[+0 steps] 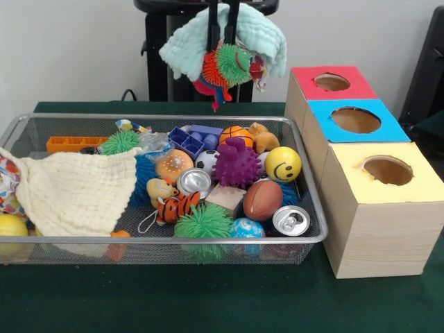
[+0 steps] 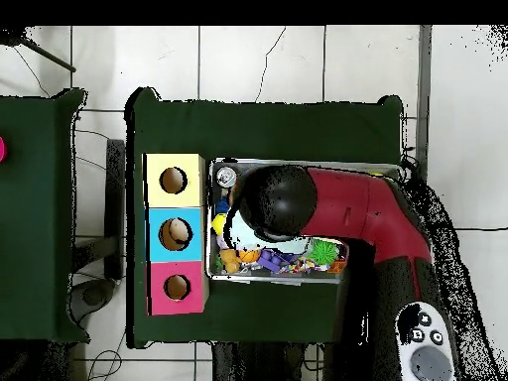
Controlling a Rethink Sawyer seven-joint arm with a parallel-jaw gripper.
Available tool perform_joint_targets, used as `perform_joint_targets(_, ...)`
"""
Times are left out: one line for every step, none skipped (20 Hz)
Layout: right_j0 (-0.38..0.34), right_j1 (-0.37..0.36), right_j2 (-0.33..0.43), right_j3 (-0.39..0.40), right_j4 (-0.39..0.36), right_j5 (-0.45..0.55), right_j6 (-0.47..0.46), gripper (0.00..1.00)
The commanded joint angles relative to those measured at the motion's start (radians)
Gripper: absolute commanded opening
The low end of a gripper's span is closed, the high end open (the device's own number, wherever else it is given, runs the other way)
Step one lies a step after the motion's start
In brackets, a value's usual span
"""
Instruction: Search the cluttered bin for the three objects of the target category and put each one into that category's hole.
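The spiky toy [image 1: 227, 66] hangs at top centre of the front view, clamped in my pincer [image 1: 222, 43] together with a pale green cloth [image 1: 186, 48]. I should shake the cloth free before nearing the holes [image 1: 356, 119].

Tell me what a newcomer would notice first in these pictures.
First, the hand raised above the bin's middle, shut on a bundle: a mint cloth with an orange-green spiky toy hanging from it. Below lies the wire bin crammed with toys, a purple spiky ball right of its middle and a cream cloth at its left. Right of it stand three boxes with red, blue and yellow holed tops.
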Motion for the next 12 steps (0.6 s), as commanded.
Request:
perform_joint_targets(-0.008,-0.005,0.076,-0.060,0.027,-0.198,0.073,0.00)
perform_joint_targets(-0.018,-0.007,0.090,-0.048,0.028,-0.255,0.062,0.00)
perform_joint_targets(-0.025,-0.009,0.102,-0.034,0.031,-0.299,0.057,0.00)
perform_joint_targets(-0.035,-0.009,0.116,-0.022,0.032,-0.345,0.050,0.00)
perform_joint_targets(-0.052,-0.005,0.136,-0.008,0.035,-0.395,0.038,0.00)
perform_joint_targets(-0.060,-0.002,0.150,-0.003,0.034,-0.425,0.031,0.00)
perform_joint_targets(-0.073,0.014,0.159,0.005,0.027,-0.450,0.022,0.00)
perform_joint_targets(-0.077,0.022,0.165,0.003,0.019,-0.468,0.019,0.00)
perform_joint_targets(-0.107,0.018,0.193,0.041,0.006,-0.518,-0.002,0.00)
perform_joint_targets(-0.137,0.014,0.220,0.080,-0.006,-0.569,-0.024,0.00)
perform_joint_targets(-0.152,0.022,0.239,0.087,-0.017,-0.598,-0.029,0.00)
perform_joint_targets(-0.174,0.028,0.264,0.103,-0.032,-0.640,-0.029,0.00)
